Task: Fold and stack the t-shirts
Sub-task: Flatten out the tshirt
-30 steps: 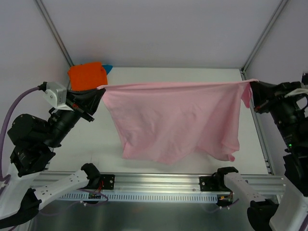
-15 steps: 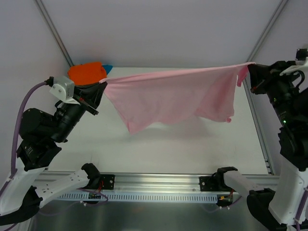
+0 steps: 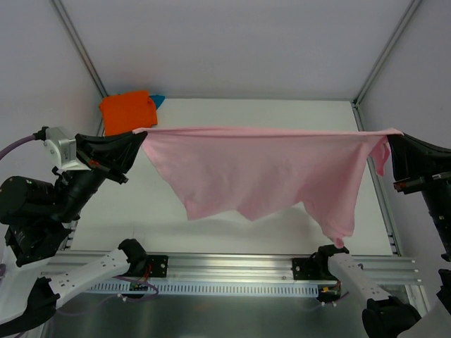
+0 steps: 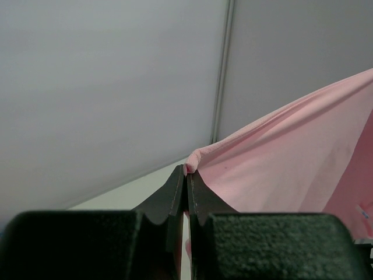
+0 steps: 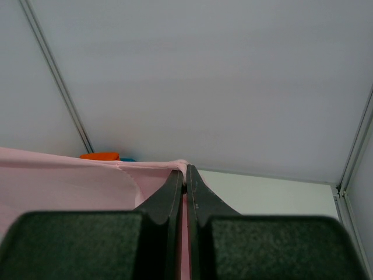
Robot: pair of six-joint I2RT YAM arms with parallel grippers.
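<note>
A light pink t-shirt (image 3: 268, 172) hangs stretched in the air between both arms, its top edge taut and its lower part drooping above the table. My left gripper (image 3: 141, 134) is shut on the shirt's left corner (image 4: 195, 160), the cloth pinched at the fingertips. On the right, my right gripper (image 3: 393, 135) is shut on the other corner (image 5: 182, 164). A folded bright orange t-shirt (image 3: 127, 111) lies at the table's far left corner, with a bit of teal-blue t-shirt (image 3: 158, 99) showing behind it. The orange t-shirt (image 5: 100, 156) also shows far off in the right wrist view.
White walls with grey metal posts (image 3: 79, 46) enclose the table (image 3: 254, 113) on three sides. An aluminium rail (image 3: 232, 266) carrying both arm bases runs along the near edge.
Both grippers have risen with the pink t-shirt, and have moved further apart. The shirt's top edge is tauter and its lower part hangs lower.
</note>
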